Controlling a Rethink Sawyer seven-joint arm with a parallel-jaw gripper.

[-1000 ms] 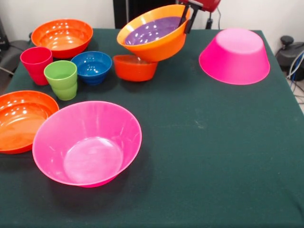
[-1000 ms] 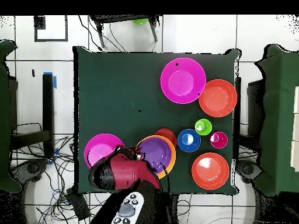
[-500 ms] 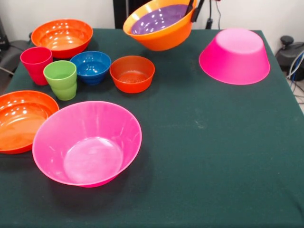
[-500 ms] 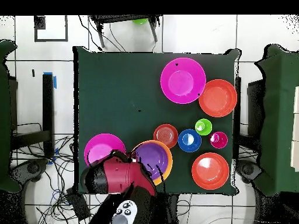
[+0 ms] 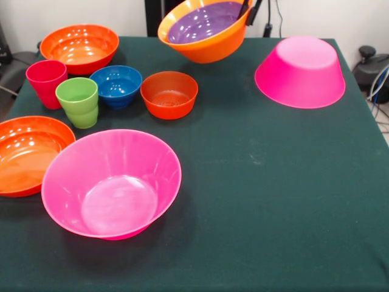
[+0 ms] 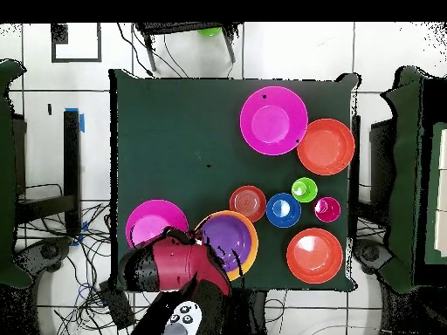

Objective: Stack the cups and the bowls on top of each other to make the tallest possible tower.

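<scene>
A large orange bowl (image 5: 209, 45) hangs tilted in the air above the table's far edge, with the purple bowl (image 5: 203, 21) nested inside it. My gripper (image 5: 249, 9) is shut on the orange bowl's right rim, one dark finger inside and one outside. To its right the upturned hot pink bowl (image 5: 301, 70) rests on the cloth. In the overhead view the orange bowl (image 6: 249, 253) and purple bowl (image 6: 227, 237) sit beside the upturned pink bowl (image 6: 150, 222), and the arm hides the gripper. The red cup (image 5: 45, 82) and green cup (image 5: 78, 101) stand at the left.
A small red-orange bowl (image 5: 169, 94) and a blue bowl (image 5: 117, 85) stand near the cups. Two shallow red-orange bowls lie at the far left (image 5: 79, 47) and the left edge (image 5: 24, 152). An upright hot pink bowl (image 5: 112, 182) sits near the front.
The orange bowl with the purple one inside rose off the small red-orange bowl, which now stands uncovered. Over the last half second it hardly moved.
</scene>
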